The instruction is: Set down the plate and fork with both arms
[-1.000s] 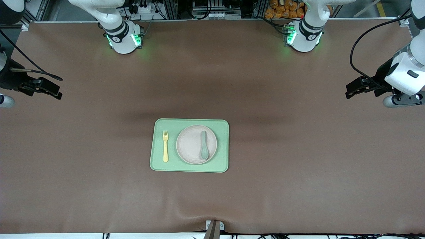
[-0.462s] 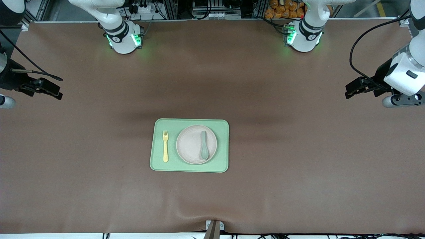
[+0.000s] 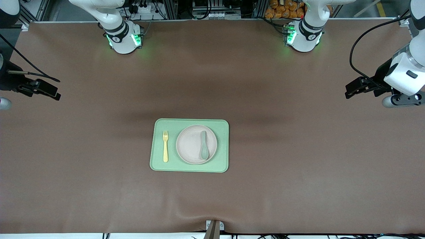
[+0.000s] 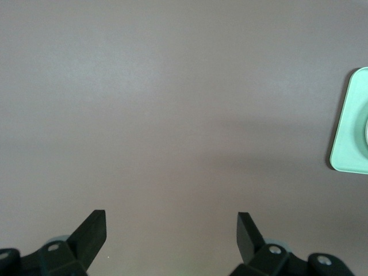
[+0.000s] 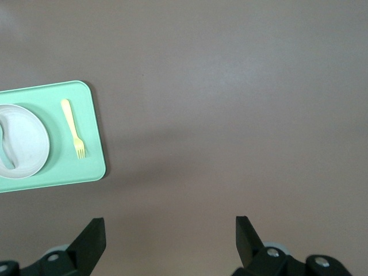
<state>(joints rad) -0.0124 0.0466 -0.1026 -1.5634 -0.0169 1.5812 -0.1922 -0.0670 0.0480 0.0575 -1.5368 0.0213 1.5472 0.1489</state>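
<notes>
Grippers, left [image 3: 352, 90] and right [image 3: 49, 91], hang spread over table [image 3: 298, 166] ends.

Light-green tray [image 3: 189, 167] mid-table, grey-green knife on plate on it, brown table [image 3: 298, 172]

Front cam: high, across table [image 3: 298, 186] from arm bases, looks steeply down, covers whole tabletop; tray [image 3: 189, 167] near centre. Left wrist cam: up over left arm's end of table, looks down past own fingertips [image 4: 92, 227], mostly bare table, tray corner [image 4: 351, 144] just at frame edge. Right wrist cam: up over right arm's end, same downward look, catches tray [image 5: 92, 167], plate [image 5: 23, 141], fork [image 5: 73, 127]. All three share tray.
</notes>
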